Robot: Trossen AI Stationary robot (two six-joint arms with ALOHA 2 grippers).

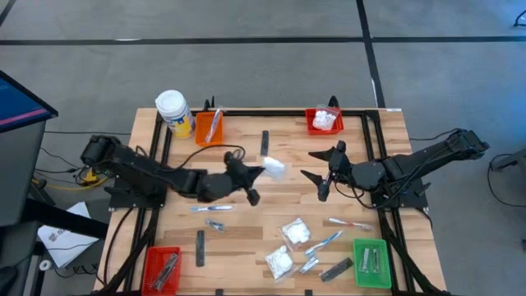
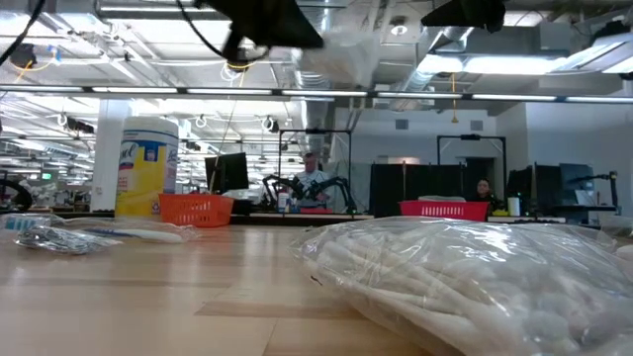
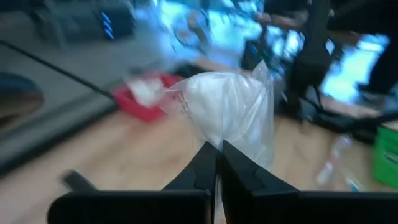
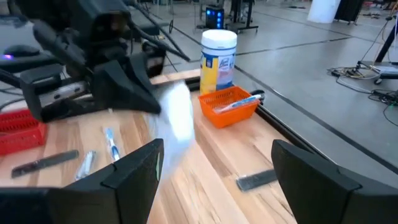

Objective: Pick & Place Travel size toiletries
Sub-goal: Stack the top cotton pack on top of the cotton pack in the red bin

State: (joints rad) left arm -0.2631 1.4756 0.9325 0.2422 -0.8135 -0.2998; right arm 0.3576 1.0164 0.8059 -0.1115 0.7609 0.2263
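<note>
My left gripper (image 1: 261,171) is over the middle of the table, shut on a white puffy packet (image 1: 274,168), which also shows in the left wrist view (image 3: 227,109). My right gripper (image 1: 316,164) hangs open a little to the packet's right, with nothing between its fingers (image 4: 134,168). More toiletries lie flat on the wood. Two white packets (image 1: 296,231) are near the front. There are toothbrushes (image 1: 212,209), dark bars (image 1: 200,247) and small silvery sachets (image 1: 308,265). My left gripper pinches the packet's plastic edge (image 3: 219,138) between its two fingers. The fingers come nearly level from the table's left. The packet sticks out ahead of the fingertips, lifted clear of the table.
An orange bin (image 1: 209,126) with a toothbrush and a yellow white-capped jar (image 1: 173,113) stand at the far left. A red bin (image 1: 324,121) holding a white packet is at the far right. Another red bin (image 1: 161,269) is near left, and a green bin (image 1: 371,263) near right.
</note>
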